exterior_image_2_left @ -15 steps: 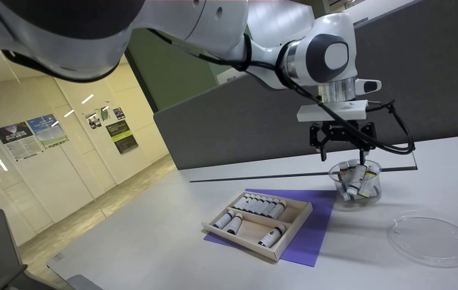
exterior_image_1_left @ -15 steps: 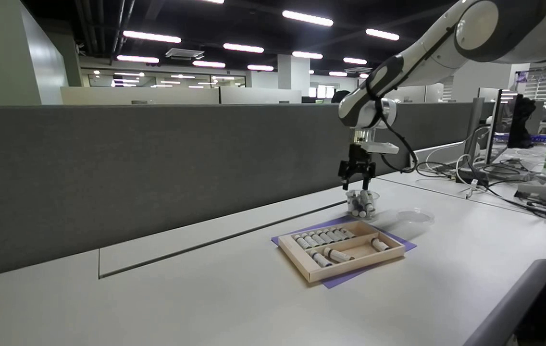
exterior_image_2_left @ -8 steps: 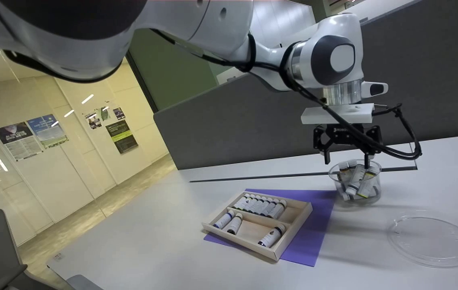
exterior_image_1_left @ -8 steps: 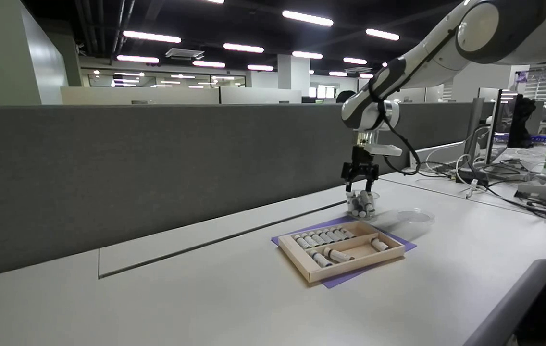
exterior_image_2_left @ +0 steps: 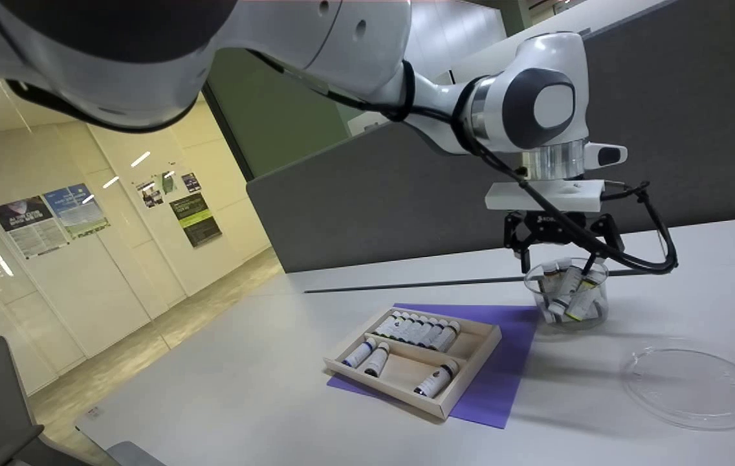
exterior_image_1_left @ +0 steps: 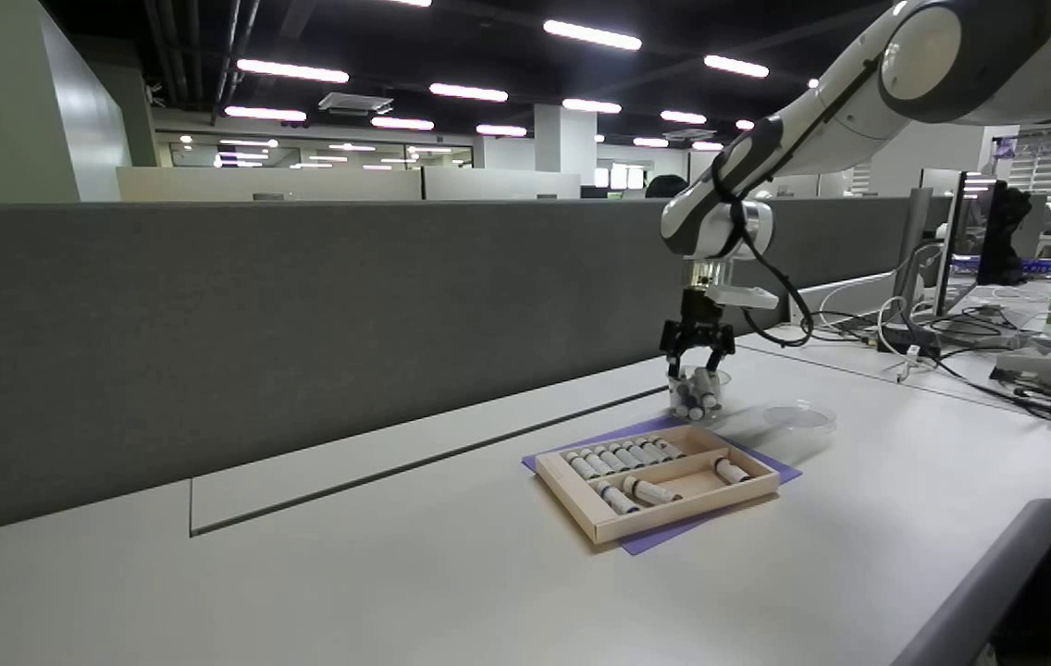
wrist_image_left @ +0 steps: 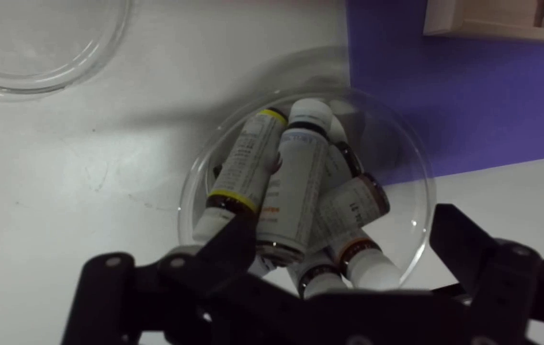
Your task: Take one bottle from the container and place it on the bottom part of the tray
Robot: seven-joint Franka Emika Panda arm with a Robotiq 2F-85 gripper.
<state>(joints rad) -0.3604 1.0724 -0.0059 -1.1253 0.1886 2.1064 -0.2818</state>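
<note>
White labels wrap the small bottles [wrist_image_left: 296, 182] that lie jumbled at mixed angles in the clear, round-rimmed container [wrist_image_left: 399, 167]; one carries yellow bands. My gripper [exterior_image_2_left: 557, 270] stands wide over it, its two sides at eight and four o'clock in my wrist view; whether it touches a bottle I cannot tell. In an exterior view the tray [exterior_image_2_left: 406, 370] sits at eight o'clock from the container: pale wood, rectangular, low-walled, with a snug row of bottles in the far compartment and three in the near one. Under it lies a flat purple sheet [exterior_image_2_left: 506, 349]. At four o'clock I see a shallow transparent disc [exterior_image_2_left: 694, 388]. The desk [exterior_image_1_left: 350, 573] below is white and smooth, cut by a straight dark slot [exterior_image_1_left: 433, 461]. At twelve o'clock runs a grey, cloth-like partition [exterior_image_1_left: 303, 333]; above it, strip lights [exterior_image_1_left: 592, 35] cross a dark ceiling [exterior_image_1_left: 479, 55]. Glossy cream panels [exterior_image_2_left: 109, 278] with posters [exterior_image_2_left: 195, 220] stand at nine o'clock.
</note>
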